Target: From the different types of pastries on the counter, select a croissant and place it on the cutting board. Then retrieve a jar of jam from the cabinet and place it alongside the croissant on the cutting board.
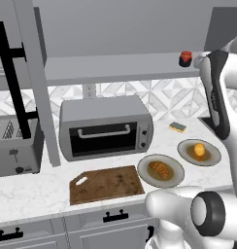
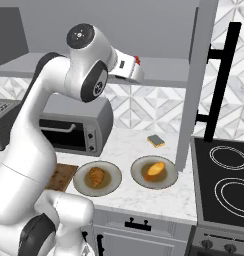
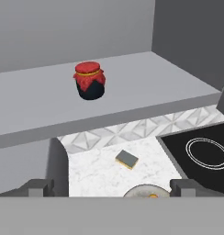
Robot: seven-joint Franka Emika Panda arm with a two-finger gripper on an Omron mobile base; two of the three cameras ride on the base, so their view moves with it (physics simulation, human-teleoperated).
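Counter (image 1: 38, 192) holds the brown cutting board (image 1: 106, 185), bare. Beside it the croissant (image 1: 160, 169) sits on a plate (image 1: 175, 178). Up on the cabinet shelf (image 3: 132, 92) stands the jar of jam (image 3: 90, 81). The gripper (image 3: 111, 188) faces it, fingers wide apart, holding nothing.
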